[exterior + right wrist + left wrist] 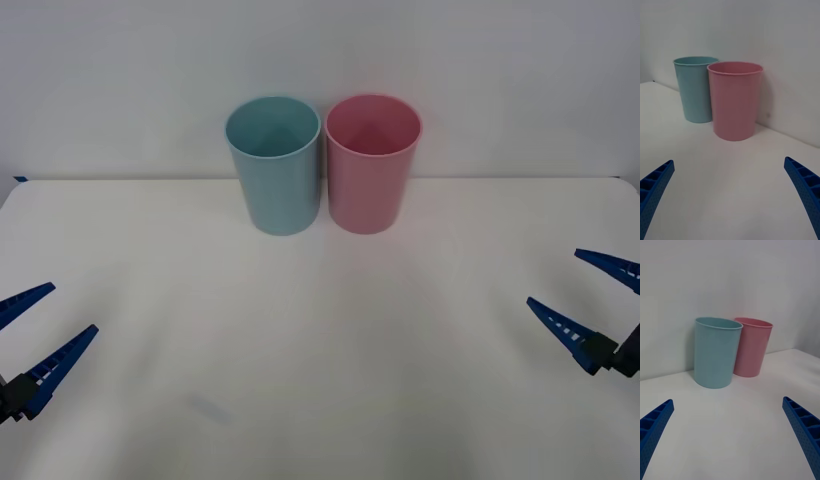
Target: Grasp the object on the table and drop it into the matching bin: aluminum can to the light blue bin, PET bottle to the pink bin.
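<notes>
While both your grippers hang spread and empty-handed, the left gripper (35, 323) and right gripper (585, 282) raised at the table (320, 380) edges, no can lies between or ahead of either pair of fingers. Beyond them stand the light blue bin (273, 165) and pink bin (372, 163), touching; whether the can is already dropped, you cannot tell.

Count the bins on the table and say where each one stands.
2. The light blue bin stands upright at the far middle of the table; the pink bin stands upright close beside it, on the robot's right.
</notes>
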`<action>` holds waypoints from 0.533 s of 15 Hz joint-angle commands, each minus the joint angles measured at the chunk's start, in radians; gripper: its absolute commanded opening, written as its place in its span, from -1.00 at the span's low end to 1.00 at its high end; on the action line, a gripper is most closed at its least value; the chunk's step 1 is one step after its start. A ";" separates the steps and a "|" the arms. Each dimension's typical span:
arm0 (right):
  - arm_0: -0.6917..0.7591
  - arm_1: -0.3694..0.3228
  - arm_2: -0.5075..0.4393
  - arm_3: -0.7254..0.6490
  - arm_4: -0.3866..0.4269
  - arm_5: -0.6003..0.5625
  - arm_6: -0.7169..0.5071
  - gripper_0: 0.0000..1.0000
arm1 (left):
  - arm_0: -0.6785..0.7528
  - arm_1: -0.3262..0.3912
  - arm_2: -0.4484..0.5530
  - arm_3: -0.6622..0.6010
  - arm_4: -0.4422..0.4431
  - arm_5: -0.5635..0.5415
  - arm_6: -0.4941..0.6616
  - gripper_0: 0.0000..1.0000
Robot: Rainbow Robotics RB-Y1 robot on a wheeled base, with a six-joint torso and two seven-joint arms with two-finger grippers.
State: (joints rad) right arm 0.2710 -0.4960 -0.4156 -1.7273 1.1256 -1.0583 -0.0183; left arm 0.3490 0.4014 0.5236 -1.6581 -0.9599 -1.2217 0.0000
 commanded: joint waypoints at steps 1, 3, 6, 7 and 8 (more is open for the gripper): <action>0.071 0.007 -0.022 -0.015 -0.035 -0.003 -0.066 1.00 | 0.000 0.000 0.000 0.000 0.000 0.000 0.000 1.00; 0.128 0.020 -0.052 -0.043 -0.046 -0.005 -0.075 1.00 | 0.000 0.000 0.000 0.000 0.000 0.000 0.000 1.00; 0.195 0.022 -0.074 -0.064 -0.081 -0.003 -0.081 1.00 | 0.000 0.000 0.000 0.000 0.000 0.000 0.000 1.00; 0.209 0.022 -0.078 -0.066 -0.092 -0.005 -0.081 1.00 | 0.000 0.000 0.000 0.000 0.000 0.000 0.000 1.00; 0.223 0.022 -0.081 -0.067 -0.102 -0.003 -0.081 1.00 | 0.000 0.000 0.000 0.000 0.000 0.000 0.000 1.00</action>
State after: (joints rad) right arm 0.4838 -0.4740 -0.4946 -1.7935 1.0311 -1.0627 -0.0996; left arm 0.3491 0.4014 0.5236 -1.6581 -0.9599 -1.2217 0.0000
